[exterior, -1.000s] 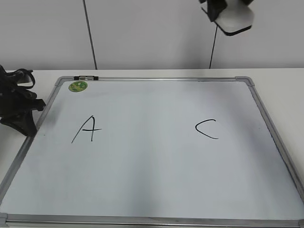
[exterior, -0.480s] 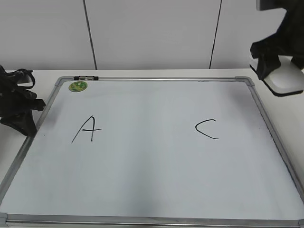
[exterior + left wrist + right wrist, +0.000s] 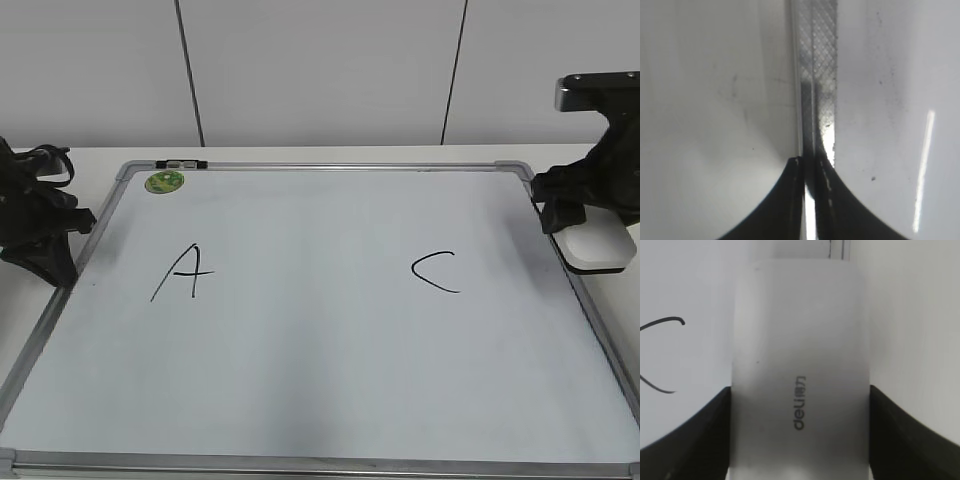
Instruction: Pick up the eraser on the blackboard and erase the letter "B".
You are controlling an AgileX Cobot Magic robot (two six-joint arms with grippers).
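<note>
The white eraser [image 3: 598,248] is between the jaws of my right gripper [image 3: 590,225], low over the right frame of the blackboard [image 3: 320,350]. In the right wrist view the eraser [image 3: 800,365] fills the middle, grey print up, with the right gripper [image 3: 800,440] closed on both its sides. Whether it touches the board I cannot tell. No letter "B" shows; the board between "A" [image 3: 180,272] and "C" [image 3: 437,270] is blank. My left gripper [image 3: 55,265] is shut and empty at the board's left frame [image 3: 817,75], its tips [image 3: 810,165] together.
A round green sticker [image 3: 164,182] sits at the board's far left corner, beside a small clip on the frame [image 3: 181,163]. The "C" [image 3: 660,355] lies left of the eraser in the right wrist view. A white wall stands behind the table.
My right gripper has carried the eraser from high above the board's far edge, rightward and down, to the board's right frame. The left arm has not moved.
</note>
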